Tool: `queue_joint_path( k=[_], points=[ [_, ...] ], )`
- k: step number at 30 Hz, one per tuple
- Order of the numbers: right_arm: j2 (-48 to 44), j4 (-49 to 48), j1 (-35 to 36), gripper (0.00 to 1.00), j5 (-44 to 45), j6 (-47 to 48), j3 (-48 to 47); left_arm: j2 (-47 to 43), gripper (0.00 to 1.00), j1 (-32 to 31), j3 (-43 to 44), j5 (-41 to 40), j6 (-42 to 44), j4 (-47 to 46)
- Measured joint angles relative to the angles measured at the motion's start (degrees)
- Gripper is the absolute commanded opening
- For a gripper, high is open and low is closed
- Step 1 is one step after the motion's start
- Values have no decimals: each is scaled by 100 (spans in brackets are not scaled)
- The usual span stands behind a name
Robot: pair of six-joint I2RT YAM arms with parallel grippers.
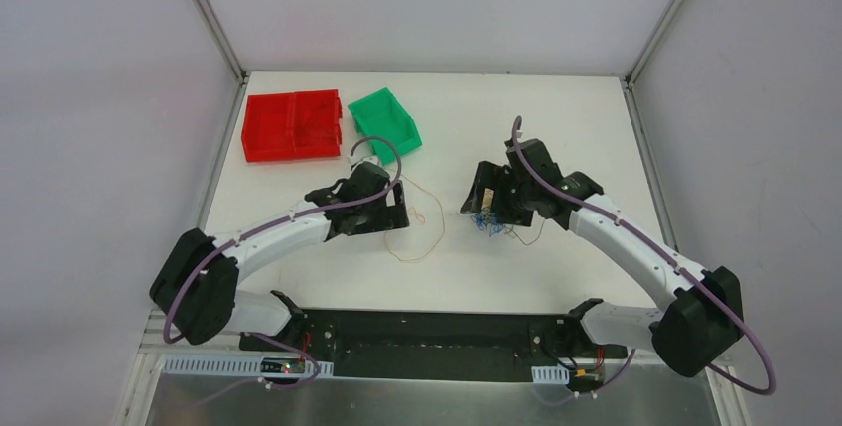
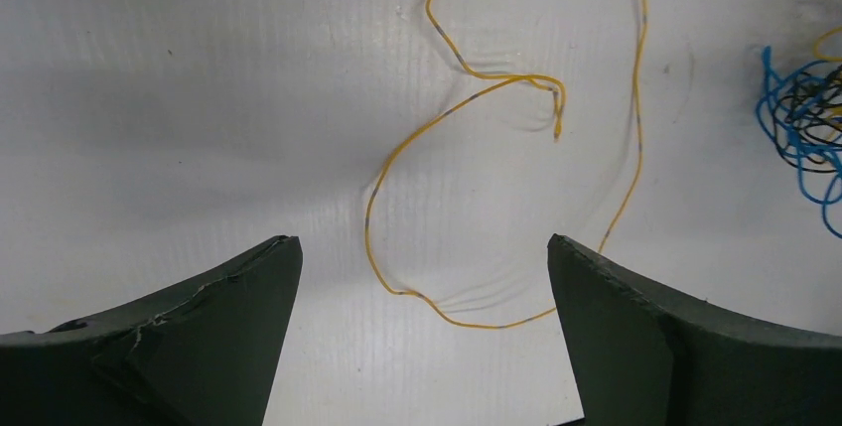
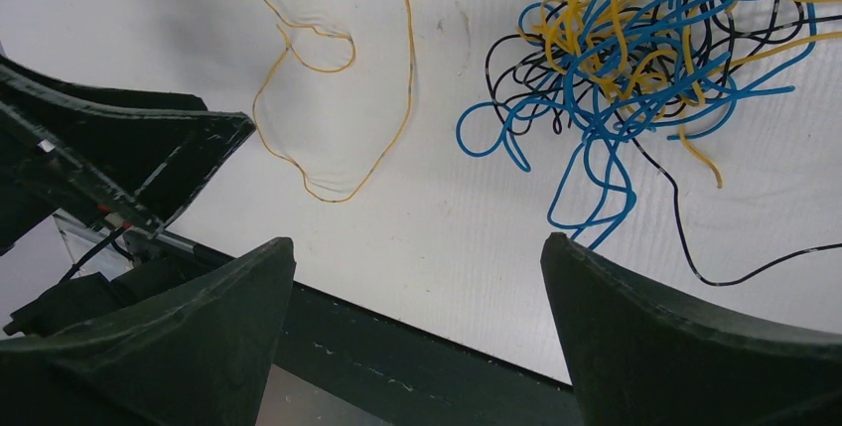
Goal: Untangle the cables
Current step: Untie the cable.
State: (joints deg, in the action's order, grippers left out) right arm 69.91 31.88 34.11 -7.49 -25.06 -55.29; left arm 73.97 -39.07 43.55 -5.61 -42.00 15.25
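Yellow strand (image 2: 370,215) lies loose left of clump (image 3: 645,49); left gripper (image 2: 422,240), right gripper (image 3: 415,242) gape empty, so pinch one outer blue loop (image 3: 462,136), draw slowly.

Left gripper (image 2: 422,242) spread wide, nothing held, over white table (image 2: 149,98). One yellow wire (image 2: 370,227) lies loose in an open loop, lower curve between the fingertips. Blue-and-black clump (image 2: 799,123) at right edge, apart from it.
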Motion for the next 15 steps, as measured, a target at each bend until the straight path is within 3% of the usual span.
queue_joint_path(
  k=[8, 15],
  points=[
    [-127, -11, 0, 99, 129, 7, 0, 1010, 99, 11, 289, 179, 61, -308],
    [-308, -7, 0, 99, 258, 15, 2, 1766, 97, 13, 664, 946, 87, -1047]
  ],
)
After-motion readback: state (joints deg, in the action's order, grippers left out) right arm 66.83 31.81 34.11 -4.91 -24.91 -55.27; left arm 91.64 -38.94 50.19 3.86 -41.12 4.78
